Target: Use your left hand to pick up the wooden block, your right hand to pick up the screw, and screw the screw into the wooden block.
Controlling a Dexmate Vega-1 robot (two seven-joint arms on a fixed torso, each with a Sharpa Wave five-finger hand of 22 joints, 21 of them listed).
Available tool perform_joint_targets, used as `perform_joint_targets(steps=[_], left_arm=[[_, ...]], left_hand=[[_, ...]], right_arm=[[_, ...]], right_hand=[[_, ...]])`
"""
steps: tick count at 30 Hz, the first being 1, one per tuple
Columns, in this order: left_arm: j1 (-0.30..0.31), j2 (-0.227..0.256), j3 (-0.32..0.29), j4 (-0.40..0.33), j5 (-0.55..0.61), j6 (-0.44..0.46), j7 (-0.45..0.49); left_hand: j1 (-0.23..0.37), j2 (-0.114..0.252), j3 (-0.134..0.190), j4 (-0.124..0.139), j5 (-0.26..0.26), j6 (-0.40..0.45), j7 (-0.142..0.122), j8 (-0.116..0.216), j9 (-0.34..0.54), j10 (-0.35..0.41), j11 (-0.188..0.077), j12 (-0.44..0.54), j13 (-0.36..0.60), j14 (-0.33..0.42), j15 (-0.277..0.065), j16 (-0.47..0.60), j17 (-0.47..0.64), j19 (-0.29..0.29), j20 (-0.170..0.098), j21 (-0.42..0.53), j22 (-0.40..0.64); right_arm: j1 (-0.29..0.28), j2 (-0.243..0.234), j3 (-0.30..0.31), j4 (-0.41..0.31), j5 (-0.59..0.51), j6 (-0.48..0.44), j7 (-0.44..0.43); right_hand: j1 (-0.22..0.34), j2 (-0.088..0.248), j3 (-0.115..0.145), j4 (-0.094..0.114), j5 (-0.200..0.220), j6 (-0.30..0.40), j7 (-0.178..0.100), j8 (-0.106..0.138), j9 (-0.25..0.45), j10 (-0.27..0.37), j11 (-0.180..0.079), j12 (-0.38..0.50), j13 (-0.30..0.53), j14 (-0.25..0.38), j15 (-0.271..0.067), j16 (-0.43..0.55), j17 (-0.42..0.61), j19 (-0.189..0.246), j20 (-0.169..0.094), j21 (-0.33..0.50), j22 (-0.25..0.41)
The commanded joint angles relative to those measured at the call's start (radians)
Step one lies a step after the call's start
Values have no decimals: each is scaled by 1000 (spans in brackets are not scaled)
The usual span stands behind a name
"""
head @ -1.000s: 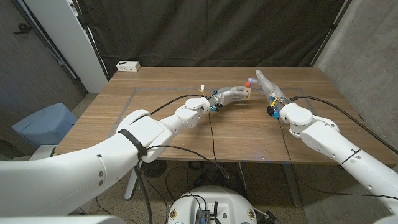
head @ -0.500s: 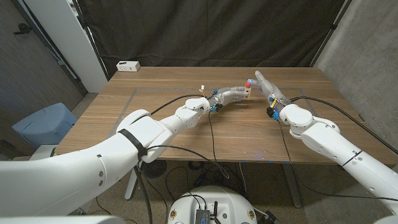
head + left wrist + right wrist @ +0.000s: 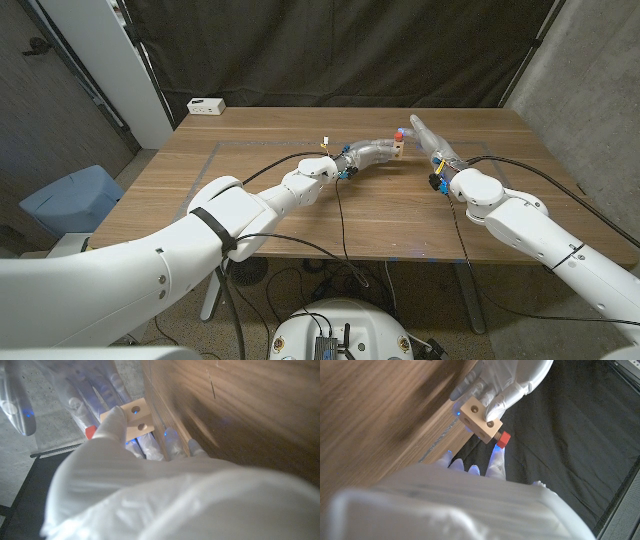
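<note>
My left hand holds the pale wooden block above the far middle of the table. The left wrist view has the block with two holes facing the camera, gripped by my left hand. A red-headed screw sticks out of the block's side. My right hand reaches in from the right, and it is open near the screw head. In the right wrist view my left hand wraps the block from behind.
A white power strip lies at the table's far left corner. Cables trail from both wrists across the wooden table. A blue seat stands on the floor left of the table.
My right wrist has shifted very slightly; both hands, the block and the screw stay where they were.
</note>
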Motion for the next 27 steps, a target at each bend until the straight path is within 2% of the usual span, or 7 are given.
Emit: perform_joint_targets(steps=[1, 27], left_arm=[[1, -1, 1, 0, -1, 2, 0], [-2, -5, 6, 1, 1, 19, 8]], left_hand=[[1, 11, 2, 7, 5, 44, 35, 8, 4, 10, -2, 3, 4, 8, -53, 4, 4, 10, -3, 8, 5], [0, 11, 2, 8, 5, 44, 33, 8, 4, 10, -2, 3, 4, 9, -54, 5, 4, 11, -4, 8, 5]], right_arm=[[-7, -2, 2, -10, 0, -7, -6], [-40, -10, 17, -33, 5, -9, -24]], right_hand=[[-12, 24, 8, 2, 8, 10, -4, 4, 0, -62, 5, 3, 0, -151, 3, 6, 0, 1, 7, 4, 0], [-11, 25, 10, 1, 9, 13, -3, 3, 0, -58, 4, 4, 0, -148, 3, 7, 0, 4, 6, 4, 0]])
